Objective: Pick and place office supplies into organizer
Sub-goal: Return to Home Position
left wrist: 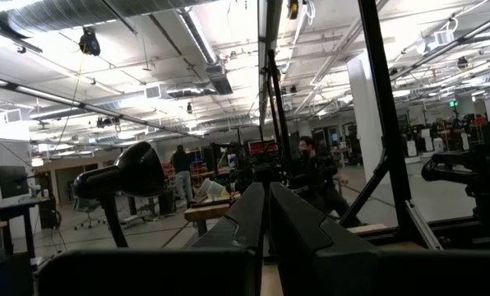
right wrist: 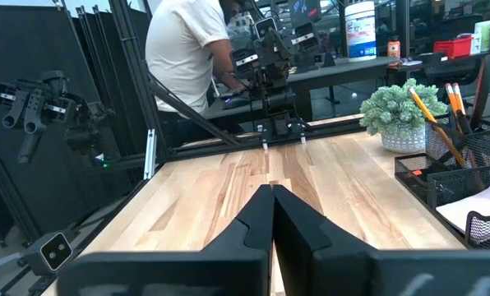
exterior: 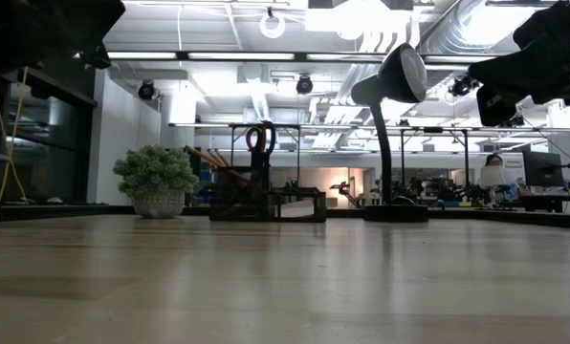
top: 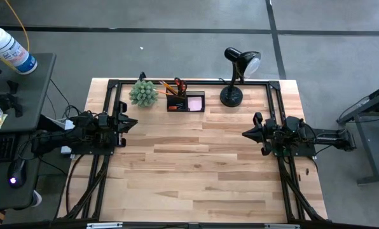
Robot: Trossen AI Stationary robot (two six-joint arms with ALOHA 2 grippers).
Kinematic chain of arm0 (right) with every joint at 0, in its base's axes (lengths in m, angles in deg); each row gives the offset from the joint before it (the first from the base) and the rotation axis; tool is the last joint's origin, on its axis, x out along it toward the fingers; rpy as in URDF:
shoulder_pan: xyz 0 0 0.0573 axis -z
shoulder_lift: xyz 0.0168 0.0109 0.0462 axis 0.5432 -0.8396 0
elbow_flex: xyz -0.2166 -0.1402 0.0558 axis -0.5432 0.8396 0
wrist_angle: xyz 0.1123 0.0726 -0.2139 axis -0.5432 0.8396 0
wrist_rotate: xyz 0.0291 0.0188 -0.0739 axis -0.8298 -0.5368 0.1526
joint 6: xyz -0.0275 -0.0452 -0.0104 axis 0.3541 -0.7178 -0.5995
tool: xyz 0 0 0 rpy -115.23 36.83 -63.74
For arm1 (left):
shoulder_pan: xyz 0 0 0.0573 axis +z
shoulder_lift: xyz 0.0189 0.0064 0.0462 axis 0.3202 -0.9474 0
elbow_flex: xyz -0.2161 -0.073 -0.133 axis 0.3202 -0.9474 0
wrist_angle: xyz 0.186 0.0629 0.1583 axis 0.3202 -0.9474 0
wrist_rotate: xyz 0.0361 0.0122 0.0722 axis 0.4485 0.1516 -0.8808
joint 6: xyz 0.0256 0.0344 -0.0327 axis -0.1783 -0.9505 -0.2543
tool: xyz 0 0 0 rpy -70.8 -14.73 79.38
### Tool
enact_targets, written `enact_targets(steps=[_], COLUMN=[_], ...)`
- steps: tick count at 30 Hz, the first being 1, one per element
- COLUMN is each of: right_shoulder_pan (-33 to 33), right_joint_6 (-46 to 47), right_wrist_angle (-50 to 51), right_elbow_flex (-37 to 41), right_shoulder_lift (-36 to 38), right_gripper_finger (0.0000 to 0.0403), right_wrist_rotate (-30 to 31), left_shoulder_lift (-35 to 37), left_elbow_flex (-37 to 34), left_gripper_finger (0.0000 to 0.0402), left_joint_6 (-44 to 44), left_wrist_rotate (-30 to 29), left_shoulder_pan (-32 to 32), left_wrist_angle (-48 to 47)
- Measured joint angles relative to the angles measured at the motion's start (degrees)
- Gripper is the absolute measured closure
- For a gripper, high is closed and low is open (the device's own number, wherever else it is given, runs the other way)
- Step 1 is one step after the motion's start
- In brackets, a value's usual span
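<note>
The black mesh organizer (top: 185,102) stands near the table's far edge, between the plant and the lamp. Orange-handled scissors (top: 179,84) and orange pencils (top: 168,86) stick up out of its taller compartment, and a pink sticky-note pad (top: 195,102) lies in a lower one. The low view shows the organizer (exterior: 266,203) with the scissors (exterior: 258,139) upright in it; the right wrist view shows the organizer (right wrist: 455,185) and pencils (right wrist: 430,115) too. My left gripper (top: 133,122) hovers shut at the table's left side, my right gripper (top: 245,133) shut at its right side. Both are far from the organizer and hold nothing.
A green spiky plant (top: 143,93) in a pale pot stands left of the organizer, a black desk lamp (top: 235,76) right of it. The black frame runs along the table's far and side edges. Bare wood (top: 196,165) spreads between the arms. A person stands beyond the left edge (right wrist: 187,49).
</note>
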Motion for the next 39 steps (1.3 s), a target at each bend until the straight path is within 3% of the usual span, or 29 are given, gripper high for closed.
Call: enact_targets(steps=[39], right_shoulder_pan=[0.00], right_joint_6=[0.01], right_wrist_angle=[0.00], right_elbow_flex=[0.00], right_shoulder_lift=[0.00], right_gripper_finger=[0.0401], right_wrist_rotate=[0.00], left_shoulder_lift=[0.00], left_elbow_flex=[0.00], left_gripper_finger=[0.0389], left_joint_6=[0.00], left_wrist_rotate=[-0.02], left_shoulder_pan=[-0.01], left_wrist_angle=[0.02])
